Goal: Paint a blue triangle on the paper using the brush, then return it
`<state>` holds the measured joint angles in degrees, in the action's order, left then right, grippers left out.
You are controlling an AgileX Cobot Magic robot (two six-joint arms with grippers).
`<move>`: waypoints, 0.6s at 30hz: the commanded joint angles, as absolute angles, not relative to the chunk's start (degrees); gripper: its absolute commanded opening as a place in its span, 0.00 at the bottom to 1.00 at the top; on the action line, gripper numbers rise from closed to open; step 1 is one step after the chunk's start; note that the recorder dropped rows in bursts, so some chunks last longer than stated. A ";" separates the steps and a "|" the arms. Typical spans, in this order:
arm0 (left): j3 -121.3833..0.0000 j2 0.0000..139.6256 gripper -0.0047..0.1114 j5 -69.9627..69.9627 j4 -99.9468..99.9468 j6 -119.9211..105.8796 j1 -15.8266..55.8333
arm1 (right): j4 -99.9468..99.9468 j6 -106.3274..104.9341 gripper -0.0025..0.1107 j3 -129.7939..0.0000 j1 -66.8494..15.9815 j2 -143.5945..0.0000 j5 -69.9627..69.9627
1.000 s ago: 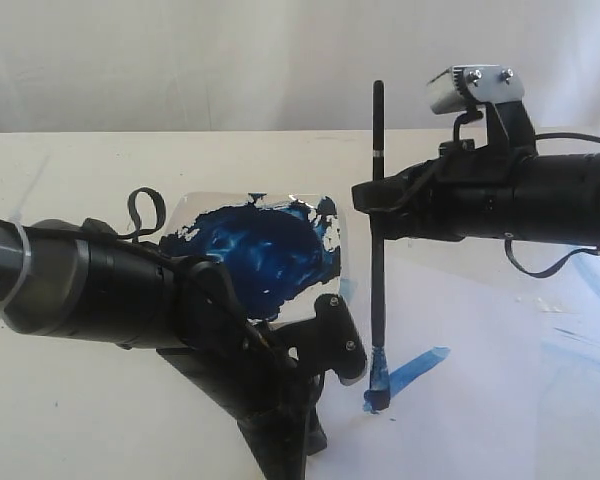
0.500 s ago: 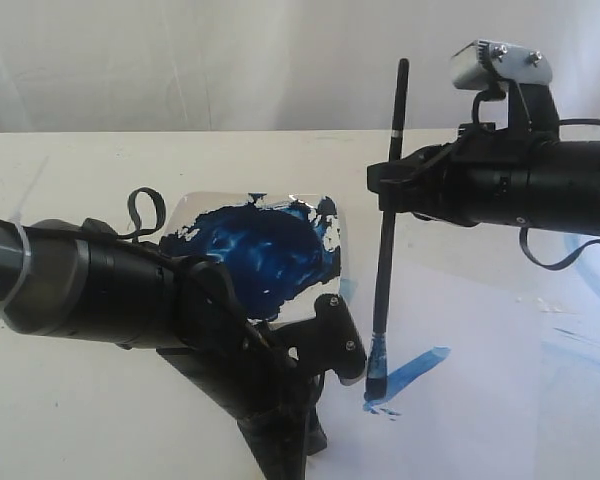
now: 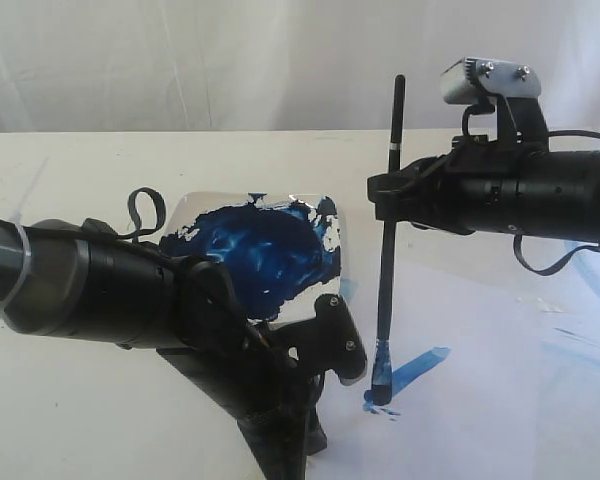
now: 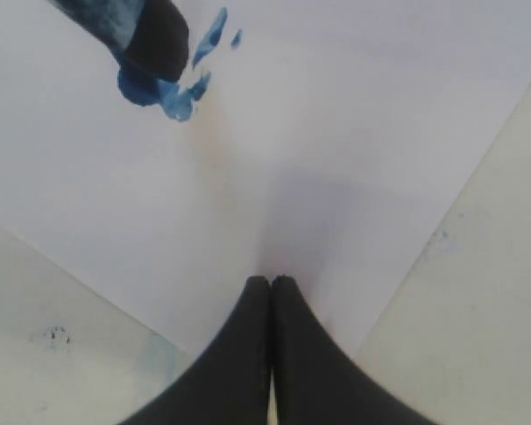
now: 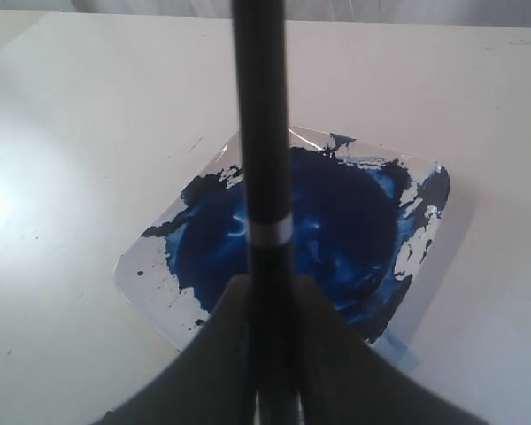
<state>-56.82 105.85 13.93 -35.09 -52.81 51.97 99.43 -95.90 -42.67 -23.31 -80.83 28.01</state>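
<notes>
Right end effector (image 3: 386,203) clamps the brush (image 3: 385,290) upright, tip on the paper (image 3: 480,420) — left end effector (image 4: 271,297) has its jaws together.

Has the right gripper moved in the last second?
Yes. The right gripper has shifted slightly right, away from the plate, tilting the top of the brush the same way.
</notes>
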 commanded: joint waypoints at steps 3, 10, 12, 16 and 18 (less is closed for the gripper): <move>-56.48 106.78 0.04 15.02 -35.58 -52.76 52.07 | 99.95 -96.47 0.02 -42.62 -23.39 -80.84 28.10; -56.48 106.78 0.04 15.02 -35.58 -52.76 52.07 | 99.95 -95.76 0.02 -43.96 -23.39 -81.26 28.37; -56.48 106.78 0.04 15.02 -35.58 -52.76 52.07 | 99.95 -95.76 0.02 -43.96 -23.39 -81.59 28.37; -56.48 106.78 0.04 15.02 -35.58 -52.76 52.07 | 99.95 -95.76 0.02 -43.96 -23.39 -82.72 28.48; -56.48 106.78 0.04 15.02 -35.58 -52.76 52.07 | 99.95 -95.50 0.02 -43.96 -23.39 -83.05 28.48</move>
<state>-56.82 105.85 13.93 -35.09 -52.81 51.97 99.67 -95.90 -43.70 -23.31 -82.58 28.02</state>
